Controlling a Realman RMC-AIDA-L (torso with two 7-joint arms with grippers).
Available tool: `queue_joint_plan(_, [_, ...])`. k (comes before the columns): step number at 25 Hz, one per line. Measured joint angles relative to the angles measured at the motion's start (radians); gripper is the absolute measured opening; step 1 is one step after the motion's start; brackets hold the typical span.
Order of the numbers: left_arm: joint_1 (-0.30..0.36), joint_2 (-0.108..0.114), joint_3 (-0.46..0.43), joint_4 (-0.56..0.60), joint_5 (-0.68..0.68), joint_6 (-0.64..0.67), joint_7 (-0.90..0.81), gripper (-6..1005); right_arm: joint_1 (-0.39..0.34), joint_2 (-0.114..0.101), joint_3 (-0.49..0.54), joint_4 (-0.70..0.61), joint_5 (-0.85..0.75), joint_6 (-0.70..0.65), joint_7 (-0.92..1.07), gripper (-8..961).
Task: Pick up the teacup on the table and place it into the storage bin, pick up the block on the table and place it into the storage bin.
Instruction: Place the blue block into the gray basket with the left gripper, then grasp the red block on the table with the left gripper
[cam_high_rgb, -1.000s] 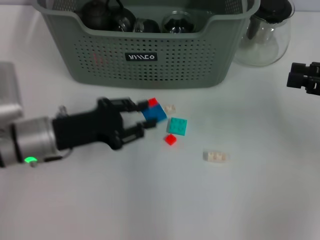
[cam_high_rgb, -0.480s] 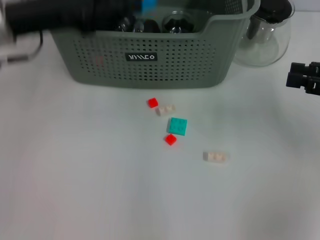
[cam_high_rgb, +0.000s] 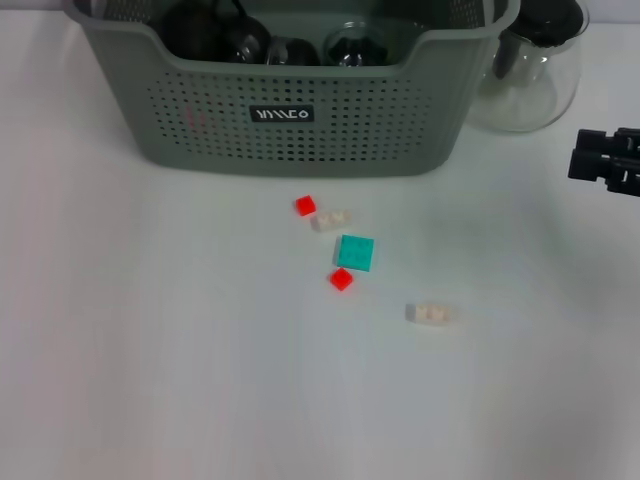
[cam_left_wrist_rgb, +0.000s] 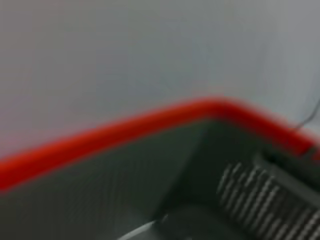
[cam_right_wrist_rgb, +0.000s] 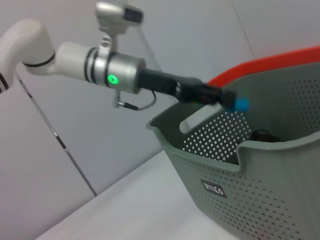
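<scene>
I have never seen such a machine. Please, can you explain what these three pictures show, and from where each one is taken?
This is a two-armed robot. The head camera looks down on a white table. The grey-green perforated plastic storage bin holds dark teaware, with a clear glass pitcher beside it. In front lie two red blocks, one teal square block and two pale blocks. The right gripper waits at the right edge. The right wrist camera shows the left gripper above the bin, releasing a blue block. The left wrist camera looks into the bin.

Left tool (cam_right_wrist_rgb: 227, 100) raised, opening (right tool (cam_high_rgb: 606, 163) parked).
</scene>
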Motion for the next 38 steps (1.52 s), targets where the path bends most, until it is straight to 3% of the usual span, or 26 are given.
queue_joint_plan(4, [-0.031, -0.038, 0.039, -0.033, 0.133, -0.089, -0.083, 504, 0.0, 0.0, 0.0, 0.0, 0.0, 0.003, 0.0, 506])
queue_joint_plan(8, [0.011, -0.068, 0.01, 0.069, 0.085, -0.051, -0.078, 541, 0.001, 0.0, -0.001, 0.0, 0.0, 0.002, 0.0, 506])
queue_joint_plan(12, [0.157, -0.1, -0.055, 0.285, -0.171, 0.096, 0.006, 577, -0.002, 0.0, 0.0, 0.0, -0.001, 0.003, 0.001, 506])
queue_joint_plan(16, [0.324, -0.121, -0.176, 0.33, -0.528, 0.311, 0.256, 710, -0.002, 0.0, 0.0, 0.0, 0.0, 0.004, 0.001, 507])
queue_joint_plan(18, [0.4, -0.136, -0.27, 0.262, -0.648, 0.44, 0.442, 777, -0.001, 0.0, 0.0, 0.0, 0.0, 0.004, 0.005, 507])
queue_joint_plan(20, [0.443, -0.142, -0.325, 0.189, -0.68, 0.505, 0.573, 768, 0.002, 0.0, 0.0, 0.0, 0.0, 0.004, 0.008, 507])
queue_joint_plan(23, [0.511, -0.155, -0.359, 0.04, -0.603, 0.547, 0.832, 755, 0.005, 0.0, 0.0, 0.0, 0.0, 0.004, 0.015, 507])
queue_joint_plan(24, [0.511, -0.155, -0.359, 0.04, -0.603, 0.547, 0.832, 735, 0.006, -0.001, 0.0, 0.0, 0.0, 0.004, 0.021, 507])
queue_joint_plan(25, [0.547, -0.173, -0.358, -0.051, -0.516, 0.538, 1.004, 716, 0.008, -0.001, 0.0, 0.0, 0.0, 0.004, 0.026, 507])
queue_joint_plan(27, [0.567, -0.186, -0.354, -0.118, -0.463, 0.518, 1.118, 677, 0.013, -0.003, 0.0, 0.0, 0.0, 0.004, 0.037, 507])
queue_joint_plan(32, [0.553, -0.186, -0.342, -0.307, -0.369, 0.415, 1.275, 635, 0.019, -0.007, 0.0, 0.0, 0.001, 0.004, 0.056, 506])
queue_joint_plan(38, [0.495, -0.191, -0.252, -0.488, -0.337, 0.245, 1.441, 602, 0.02, -0.006, -0.001, 0.0, 0.001, 0.004, 0.057, 506])
